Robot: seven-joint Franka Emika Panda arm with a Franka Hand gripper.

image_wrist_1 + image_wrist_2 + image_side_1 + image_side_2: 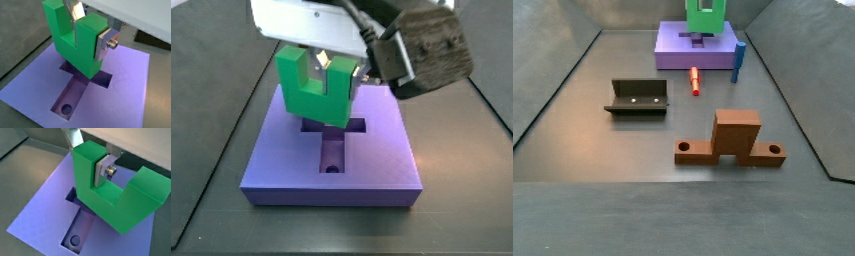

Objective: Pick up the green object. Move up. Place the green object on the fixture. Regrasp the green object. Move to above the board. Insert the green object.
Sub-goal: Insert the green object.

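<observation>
Claw over the board, green object in hand, insertion pending

Claw (85,24) is clamped on the green object (72,40), one silver finger (105,44) pressed flat against the outer face of an upright arm of the U and its partner down in the notch, as both wrist views show. I read the piece as hanging with its solid base downward and the notch opening upward.

From my seat, the green object hovers directly above the board (372,150), its lower end right over the centre of the cross-shaped recess (334,128). In a side view the base seems to be still above the slot. In a wrist view one round hole (74,240) lies in the long arm of the recess, uncovered.

On the worktop (593,140), taking the farther side view as a clock face, the board sits at 12 o'clock with the claw above it, the fixture (640,97) near 10 o'clock and bare, a brown wooden piece (734,138) toward 5 o'clock, a red peg (695,80) just below the board, and a blue peg (739,58) beside its edge.

My judgement: pick-up, fixture placement, regrasp and the move above the board look done. What remains is pressing the piece fully home and releasing.
</observation>
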